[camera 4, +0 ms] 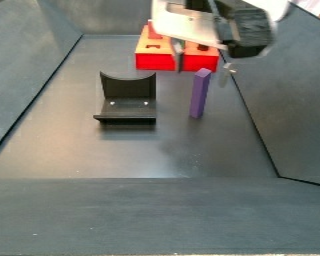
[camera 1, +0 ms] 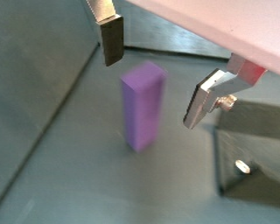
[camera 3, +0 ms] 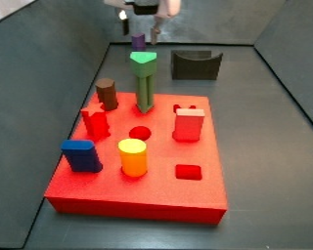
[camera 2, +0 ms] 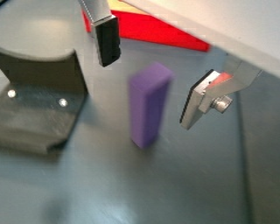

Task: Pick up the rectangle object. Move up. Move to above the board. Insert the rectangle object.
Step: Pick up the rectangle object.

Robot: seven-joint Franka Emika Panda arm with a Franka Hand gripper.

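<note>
Pincer (camera 1: pixel 154 74) hung spread open above the purple bar (camera 1: pixel 142 107), gripping nothing; its two silver fingers (camera 2: pixel 106 39) stood apart on either side of the bar's top in both wrist views, with no contact visible. Bar (camera 2: pixel 150 106) stood upright on the dark table (camera 4: pixel 149 150), free of the fingers. In a side view the pincer (camera 4: pixel 200 55) sat just over the bar (camera 4: pixel 200 94), with the dark bracket fixture (camera 4: pixel 125 97) near it on the table. Red board (camera 3: pixel 144 151) lay well apart from the bar (camera 3: pixel 141 43). Board carried a green post (camera 3: pixel 144 83), a yellow cylinder (camera 3: pixel 132 156), and a blue block (camera 3: pixel 79 154).
</note>
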